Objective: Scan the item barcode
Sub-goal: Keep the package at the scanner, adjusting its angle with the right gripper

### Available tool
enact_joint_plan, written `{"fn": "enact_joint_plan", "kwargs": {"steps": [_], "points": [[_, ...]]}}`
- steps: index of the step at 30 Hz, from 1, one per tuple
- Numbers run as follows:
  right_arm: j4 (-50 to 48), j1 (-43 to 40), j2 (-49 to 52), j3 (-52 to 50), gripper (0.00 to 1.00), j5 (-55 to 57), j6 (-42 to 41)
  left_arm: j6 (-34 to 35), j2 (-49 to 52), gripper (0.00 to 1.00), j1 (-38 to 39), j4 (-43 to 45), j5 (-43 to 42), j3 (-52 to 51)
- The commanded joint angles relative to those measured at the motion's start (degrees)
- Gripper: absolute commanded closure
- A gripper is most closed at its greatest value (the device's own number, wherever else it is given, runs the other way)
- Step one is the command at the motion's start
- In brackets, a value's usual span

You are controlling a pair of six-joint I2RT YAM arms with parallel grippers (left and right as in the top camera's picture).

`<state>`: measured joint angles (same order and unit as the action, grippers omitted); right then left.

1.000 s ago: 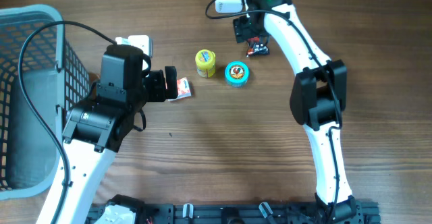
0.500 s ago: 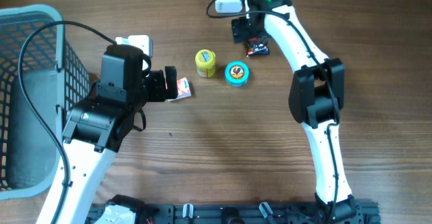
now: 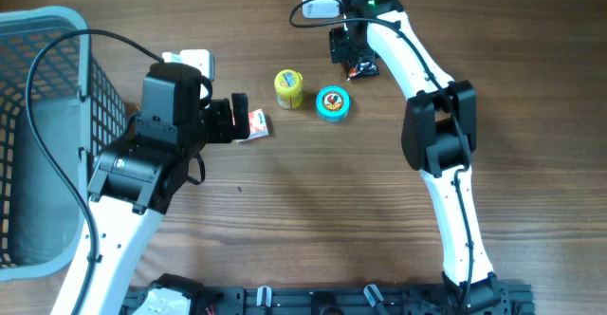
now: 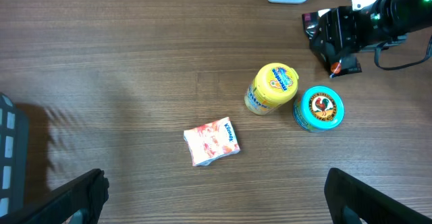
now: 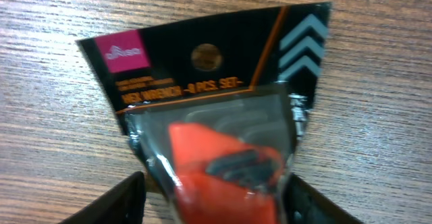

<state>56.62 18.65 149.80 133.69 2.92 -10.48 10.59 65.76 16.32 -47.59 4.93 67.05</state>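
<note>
1. Black packet (image 5: 209, 109) lay flat on the table (image 3: 313, 211), far side — between the fingers of the right gripper (image 5: 216, 196).
2. Whether they clamped it could not be told.
3. Left gripper (image 4: 219, 200) stood spread wide, empty.

We see a brown wooden table (image 3: 313, 220) in bright, even, soft light. The overhead picture is sharp, and its shadows are short and faint. In the left wrist view, far to the left of a yellow round plastic jar (image 4: 271, 89), a broad soft shadow darkens the wood. The right wrist close-up is out of focus: a black-and-orange plastic packet (image 5: 216, 102) fills it, its print still readable, with pale glare on its clear film.
</note>
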Motion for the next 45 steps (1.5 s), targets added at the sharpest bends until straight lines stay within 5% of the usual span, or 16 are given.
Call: {"fn": "enact_joint_plan", "kwargs": {"steps": [1,7,13,34,45], "points": [[0.15,0.13,4.39,-0.39,0.49,-1.49,-1.11,0.31,0.26,0.0,-0.37,-0.2,1.16,1.16],[0.26,0.07,4.39,-0.39,0.64,-1.49,-1.01,0.31,0.26,0.0,-0.37,-0.28,1.16,1.16],[-0.17,0.24,3.89,-0.28,0.69,0.28,0.0,0.31,0.26,0.0,-0.37,-0.28,1.16,1.16],[4.04,1.66,3.61,14.16,0.73,0.02,0.22,0.28,0.26,0.0,-0.35,-0.28,1.18,1.16],[-7.43,2.62,3.61,14.19,0.69,0.0,0.39,0.31,0.42,0.0,-0.37,-0.24,1.16,0.57]]}}
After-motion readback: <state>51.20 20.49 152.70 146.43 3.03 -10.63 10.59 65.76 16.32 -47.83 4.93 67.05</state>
